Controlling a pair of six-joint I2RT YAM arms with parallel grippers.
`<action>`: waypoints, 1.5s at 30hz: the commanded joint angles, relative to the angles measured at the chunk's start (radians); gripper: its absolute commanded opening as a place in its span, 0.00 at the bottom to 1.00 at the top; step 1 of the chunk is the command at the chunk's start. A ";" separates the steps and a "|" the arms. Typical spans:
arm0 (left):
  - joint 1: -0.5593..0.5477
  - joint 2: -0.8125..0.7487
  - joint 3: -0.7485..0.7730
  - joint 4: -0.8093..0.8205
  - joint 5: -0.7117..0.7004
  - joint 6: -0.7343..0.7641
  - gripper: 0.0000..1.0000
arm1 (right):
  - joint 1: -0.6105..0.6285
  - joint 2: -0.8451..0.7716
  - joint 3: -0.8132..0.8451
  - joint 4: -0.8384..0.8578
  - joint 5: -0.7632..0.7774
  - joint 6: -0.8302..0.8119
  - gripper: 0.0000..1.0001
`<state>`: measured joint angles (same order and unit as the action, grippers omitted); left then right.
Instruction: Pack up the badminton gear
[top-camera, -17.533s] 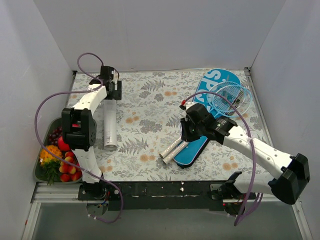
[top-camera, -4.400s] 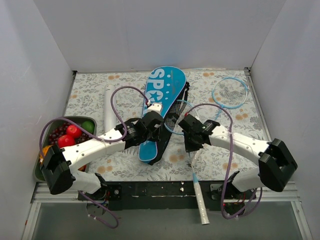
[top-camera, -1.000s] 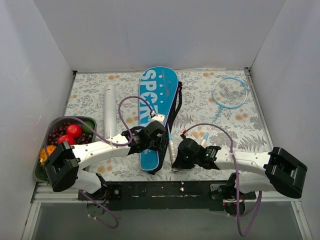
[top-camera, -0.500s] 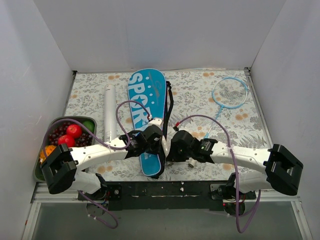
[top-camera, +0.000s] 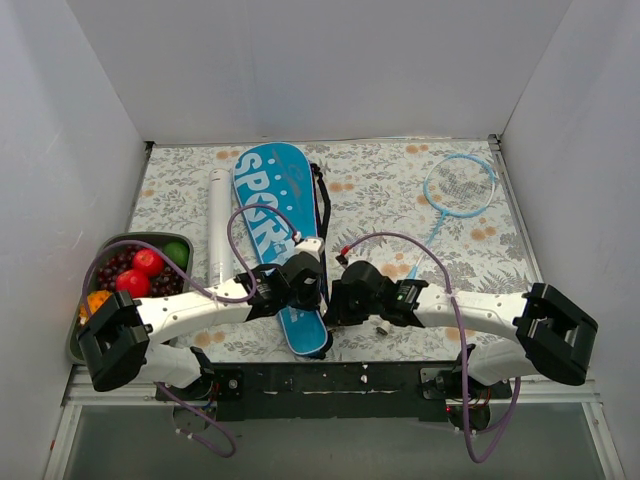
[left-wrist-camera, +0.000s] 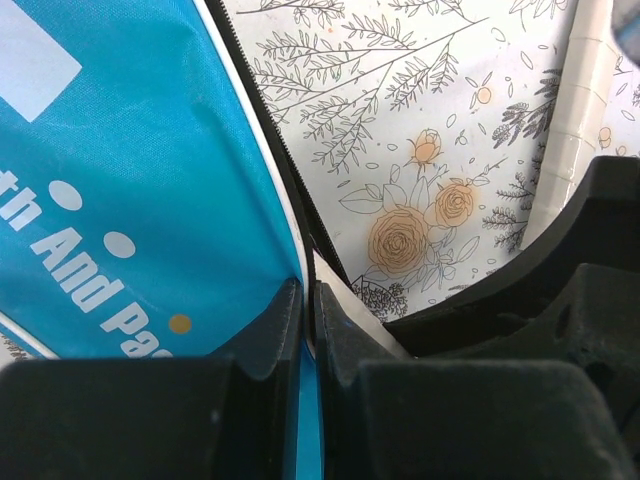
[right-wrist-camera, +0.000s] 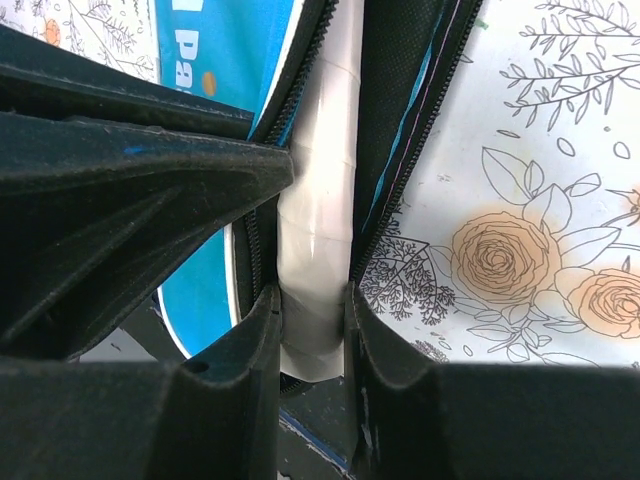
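Blue cover (top-camera: 270, 215), edge pinched by the left gripper (left-wrist-camera: 308, 297), receives a racket handle (right-wrist-camera: 325, 180) clamped in the right gripper (right-wrist-camera: 311, 302). Second racket (top-camera: 459, 186) and tube (top-camera: 218, 225) lie unpacked.

I see the long blue SPORT cover (top-camera: 275, 215) lying slantwise left of centre, its side zip open with one racket's pale taped handle (right-wrist-camera: 320, 290) poking out, the white tube (top-camera: 219, 225) just beside its left edge, the other racket (top-camera: 459, 187) well apart at far right.
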<state>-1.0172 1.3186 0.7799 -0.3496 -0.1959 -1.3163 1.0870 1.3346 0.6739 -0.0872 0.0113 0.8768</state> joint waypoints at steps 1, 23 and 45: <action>-0.029 -0.047 -0.022 0.078 0.092 -0.021 0.00 | 0.002 -0.026 -0.003 0.256 -0.045 -0.022 0.01; -0.029 -0.298 -0.169 0.190 0.125 0.063 0.00 | 0.014 -0.115 -0.286 0.744 -0.266 -0.042 0.01; -0.029 -0.409 -0.286 0.371 0.254 0.160 0.00 | 0.044 -0.141 -0.260 0.631 -0.297 -0.117 0.39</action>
<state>-1.0393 0.9154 0.4736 -0.1070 -0.0399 -1.2087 1.1057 1.2854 0.3138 0.5980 -0.2993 0.9028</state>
